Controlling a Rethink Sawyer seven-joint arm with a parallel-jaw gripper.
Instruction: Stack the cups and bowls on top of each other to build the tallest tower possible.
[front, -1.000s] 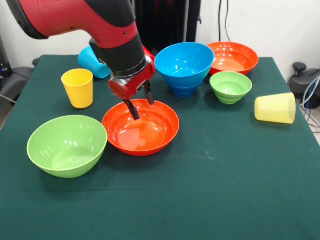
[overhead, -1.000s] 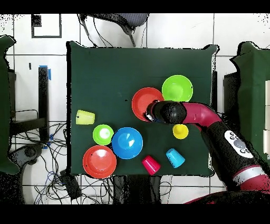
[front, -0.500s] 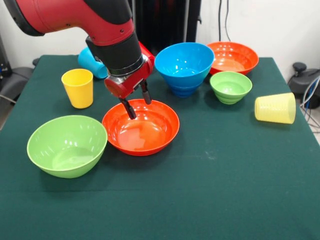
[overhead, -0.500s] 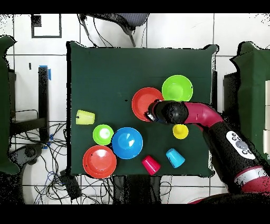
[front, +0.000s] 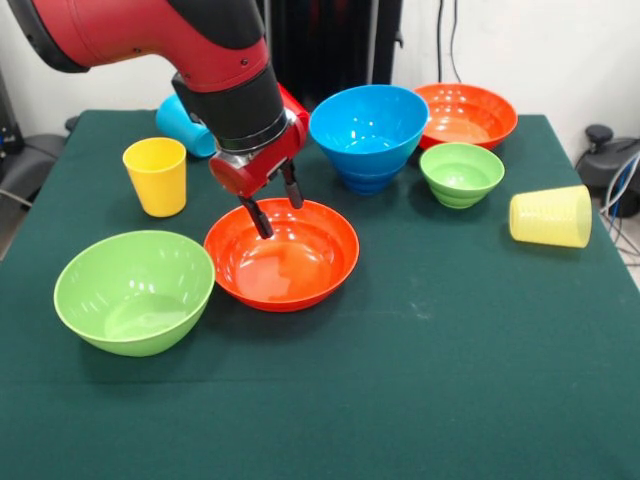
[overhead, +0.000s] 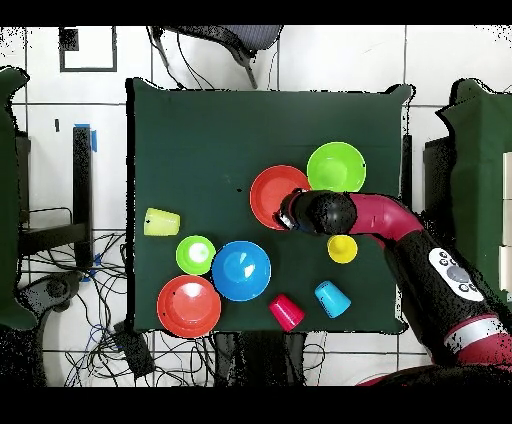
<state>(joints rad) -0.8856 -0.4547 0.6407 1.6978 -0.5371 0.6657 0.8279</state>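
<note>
Front view: the claw, fingers apart, is over the inside of the orange-red bowl on the green surface; a big green bowl sits just beside.

Overhead view: the claw covers that bowl's edge.

Orange-red bowl glossy; big green bowl; blue bowl; ribbed pale yellow cup; dark green table.

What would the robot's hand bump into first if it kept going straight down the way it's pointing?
Most likely the orange-red bowl: the open hand points down into its inside, so it would probably meet the bottom or inner wall, though depth is uncertain.
</note>
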